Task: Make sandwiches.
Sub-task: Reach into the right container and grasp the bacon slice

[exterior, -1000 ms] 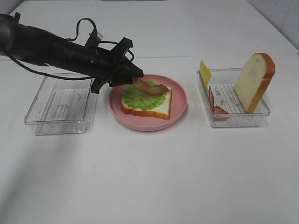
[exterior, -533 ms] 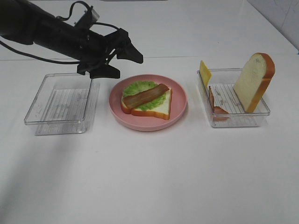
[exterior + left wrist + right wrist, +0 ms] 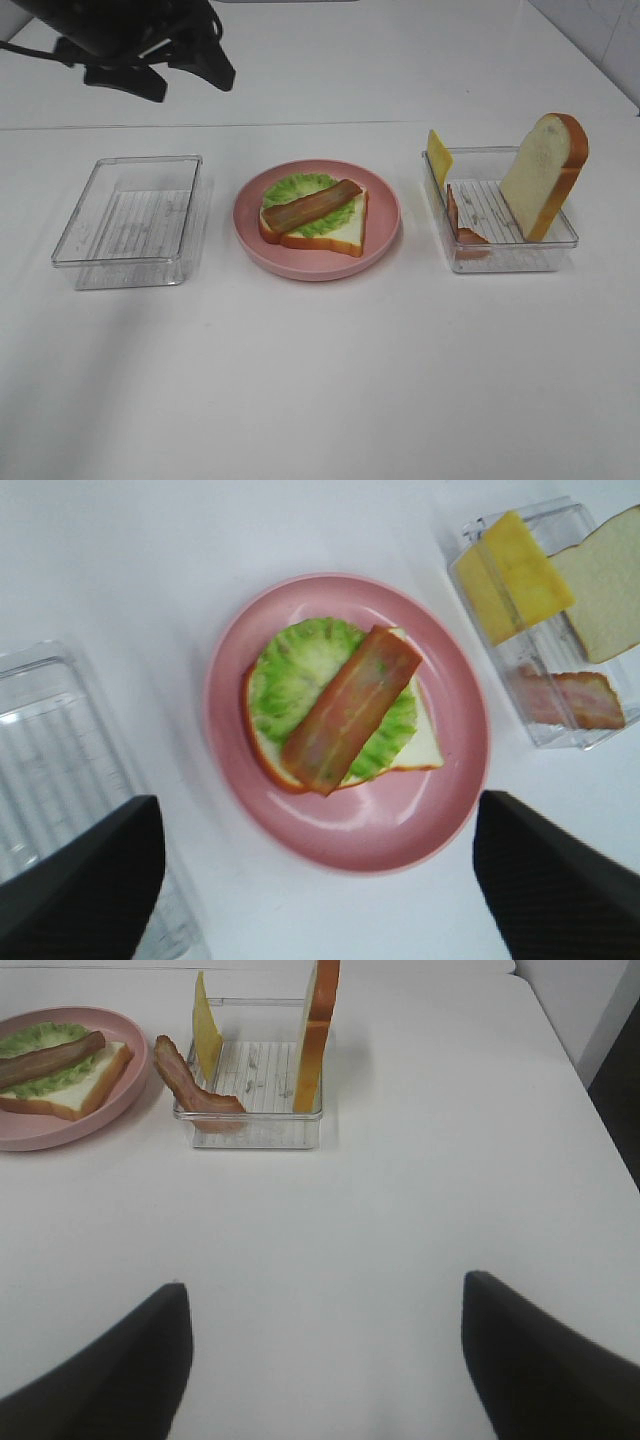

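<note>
On the pink plate (image 3: 385, 215) lies a bread slice (image 3: 340, 232) with green lettuce (image 3: 300, 190) and a brown bacon strip (image 3: 311, 205) across it; the stack also shows in the left wrist view (image 3: 350, 712) and the right wrist view (image 3: 62, 1062). The right clear tray (image 3: 500, 255) holds an upright bread slice (image 3: 543, 172), a yellow cheese square (image 3: 438, 155) and a bacon strip (image 3: 461, 227). My left gripper (image 3: 180, 72) is open and empty, high at the back left. My right gripper (image 3: 320, 1360) is open, off the exterior view, well short of the tray.
A clear plastic tray (image 3: 130, 222) with nothing in it stands left of the plate. The white table runs to an edge at the back, and a wall shows at the far right.
My left gripper let the bacon strip go onto the lettuce, then rose and drew back to the upper left. The bacon now lies flat on the stack.
</note>
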Controlling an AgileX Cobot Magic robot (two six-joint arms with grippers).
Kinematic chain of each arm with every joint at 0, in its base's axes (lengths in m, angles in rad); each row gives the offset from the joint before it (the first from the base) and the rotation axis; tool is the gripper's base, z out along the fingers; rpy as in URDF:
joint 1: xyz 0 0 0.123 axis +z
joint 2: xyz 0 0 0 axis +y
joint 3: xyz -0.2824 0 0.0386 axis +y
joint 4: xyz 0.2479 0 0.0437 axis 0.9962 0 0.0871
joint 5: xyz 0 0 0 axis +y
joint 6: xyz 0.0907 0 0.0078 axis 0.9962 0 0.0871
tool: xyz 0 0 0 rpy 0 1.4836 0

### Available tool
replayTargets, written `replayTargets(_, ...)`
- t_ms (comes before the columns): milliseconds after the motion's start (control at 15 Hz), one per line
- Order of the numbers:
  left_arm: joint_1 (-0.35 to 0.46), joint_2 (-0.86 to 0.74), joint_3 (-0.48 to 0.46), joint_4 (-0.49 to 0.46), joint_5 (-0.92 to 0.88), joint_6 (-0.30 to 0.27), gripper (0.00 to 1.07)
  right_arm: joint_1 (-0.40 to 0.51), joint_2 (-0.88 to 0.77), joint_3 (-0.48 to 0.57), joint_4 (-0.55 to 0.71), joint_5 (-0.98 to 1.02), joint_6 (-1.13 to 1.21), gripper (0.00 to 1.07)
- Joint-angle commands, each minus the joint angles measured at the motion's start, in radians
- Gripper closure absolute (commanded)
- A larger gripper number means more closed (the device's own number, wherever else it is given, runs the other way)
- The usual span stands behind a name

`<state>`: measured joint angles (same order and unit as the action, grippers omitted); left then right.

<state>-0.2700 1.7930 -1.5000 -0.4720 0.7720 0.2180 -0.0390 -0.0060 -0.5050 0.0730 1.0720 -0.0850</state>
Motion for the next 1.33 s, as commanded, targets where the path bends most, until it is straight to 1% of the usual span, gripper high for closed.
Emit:
replayTargets(67, 0.002, -0.153, -0.005, 0.221, 0.174, -0.147, 0.26, -0.007, -0.011, -0.001, -0.001, -0.011, 0.000, 0.36)
replayTargets(133, 0.002, -0.200, -0.005, 0.273, 0.233, -0.193, 0.26, -0.007, -0.011, -0.001, -0.001, -0.011, 0.000, 0.36)
replayTargets(333, 0.002, -0.338, -0.005, 0.418, 0.389, -0.266, 0.26, -0.007, -0.011, -0.001, -0.001, -0.011, 0.000, 0.36)
replayTargets(400, 0.002, -0.384, -0.001, 0.448, 0.432, -0.279, 0.26, -0.007, -0.011, -0.001, -0.001, -0.011, 0.000, 0.36)
replayTargets(533, 0.002, -0.468, 0.040, 0.491, 0.478, -0.283, 0.26, -0.007, -0.011, -0.001, -0.001, -0.011, 0.000, 0.36)
replayTargets(667, 0.002, -0.564, 0.128, 0.529, 0.486, -0.282, 0.26, -0.007, -0.011, -0.001, -0.001, -0.011, 0.000, 0.36)
replayTargets(733, 0.002, -0.636, 0.207, 0.533, 0.496, -0.283, 0.26, -0.007, -0.011, -0.001, -0.001, -0.011, 0.000, 0.36)
replayTargets(800, 0.002, -0.662, 0.237, 0.532, 0.496, -0.285, 0.26, -0.007, -0.011, -0.001, -0.001, -0.011, 0.000, 0.36)
replayTargets(1000, 0.002, -0.820, 0.407, 0.544, 0.495, -0.287, 0.26, -0.007, -0.011, -0.001, -0.001, -0.011, 0.000, 0.36)
replayTargets(1333, 0.002, -1.097, 0.648, 0.557, 0.492, -0.287, 0.26, -0.007, -0.011, -0.001, -0.001, -0.011, 0.000, 0.36)
